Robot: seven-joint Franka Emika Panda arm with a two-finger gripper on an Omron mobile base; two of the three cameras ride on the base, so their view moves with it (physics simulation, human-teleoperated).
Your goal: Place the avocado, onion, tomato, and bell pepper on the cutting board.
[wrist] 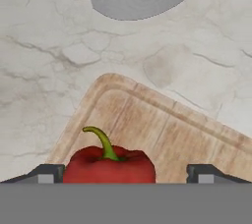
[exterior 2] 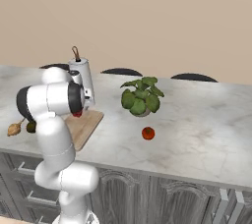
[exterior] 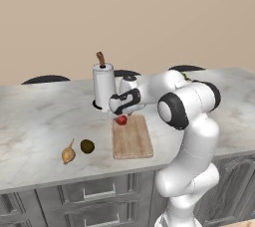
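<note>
The red bell pepper (wrist: 109,164) with its green stem rests on the far end of the wooden cutting board (wrist: 162,129). My gripper (wrist: 125,174) stands open around it, one fingertip (wrist: 47,174) close by its side and a gap at the other. From the left base view the gripper (exterior: 121,114) hangs just over the pepper (exterior: 121,120) on the board (exterior: 132,141). The onion (exterior: 68,155) and the avocado (exterior: 87,146) lie on the counter left of the board. The tomato (exterior 2: 148,133) lies far off to the right, in front of the plant.
A paper towel holder (exterior: 103,86) stands just behind the board. A leafy potted plant (exterior 2: 141,96) sits mid-counter, right of the board. The counter's front edge (exterior: 74,178) runs close below the onion and avocado.
</note>
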